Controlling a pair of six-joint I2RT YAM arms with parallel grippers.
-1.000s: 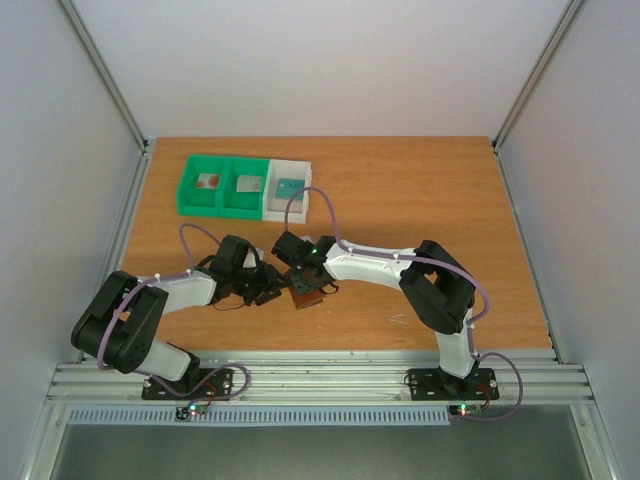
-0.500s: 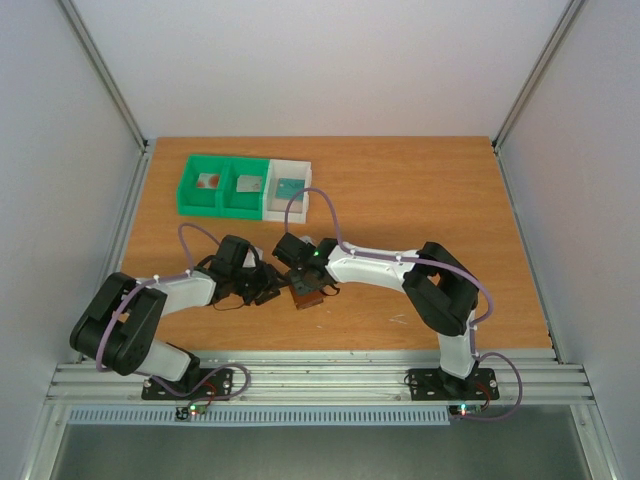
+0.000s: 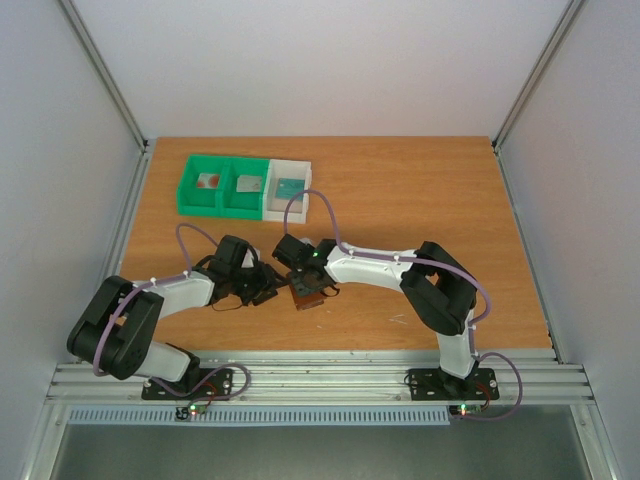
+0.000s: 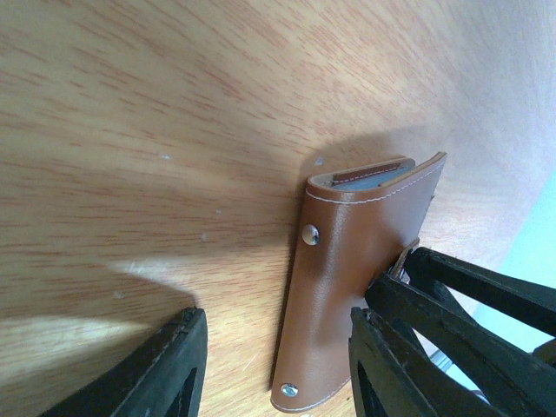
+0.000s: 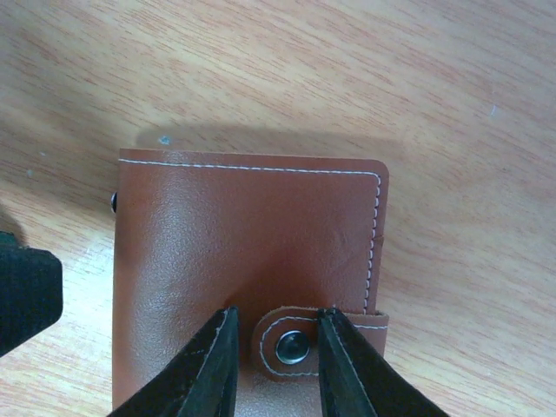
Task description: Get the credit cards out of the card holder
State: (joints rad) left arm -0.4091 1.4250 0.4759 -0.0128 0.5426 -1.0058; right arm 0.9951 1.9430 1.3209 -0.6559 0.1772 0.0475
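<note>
the card holder (image 5: pixel 252 243) lies flat and closed on the wooden table (image 3: pixel 420 190), brown side up with white stitching along its edges. it sits in the reach of both sets of jaws at once.

the right gripper (image 5: pixel 278 330) points down on it with its jaws only narrowly apart. the snap tab (image 5: pixel 300 346) with its metal stud lies flat in the gap, one finger close against each side of it. most of the holder's cover stretches ahead of the fingertips. the holder's stitched right edge runs just outside the right-hand finger.

the left gripper (image 4: pixel 274 356) comes in low from the side with its jaws about half open and straddling the holder's near end. the holder lies hard by one finger, which overlaps its edge. the other finger (image 4: pixel 169 369) stands well apart from it, with bare wood between. two small metal studs (image 4: pixel 309 233) show on the holder's flank, one inside the gap and one beyond the fingertips. at the holder's far end, beyond the fingertips, a sliver of blue-grey lining shows in the fold. the dark fingers of the right gripper cross in from the outer side of the near finger.

the credit cards (image 3: pixel 247 184) seen here lie well beyond both grippers, at the table's far left. one white card with a red mark and one greyish card sit in separate compartments of the green bin (image 3: pixel 190 200). a teal card sits in the white bin (image 3: pixel 300 208) joined to it. the red mark is too small to read, and any writing on the other cards, holder or bins cannot be made out.
</note>
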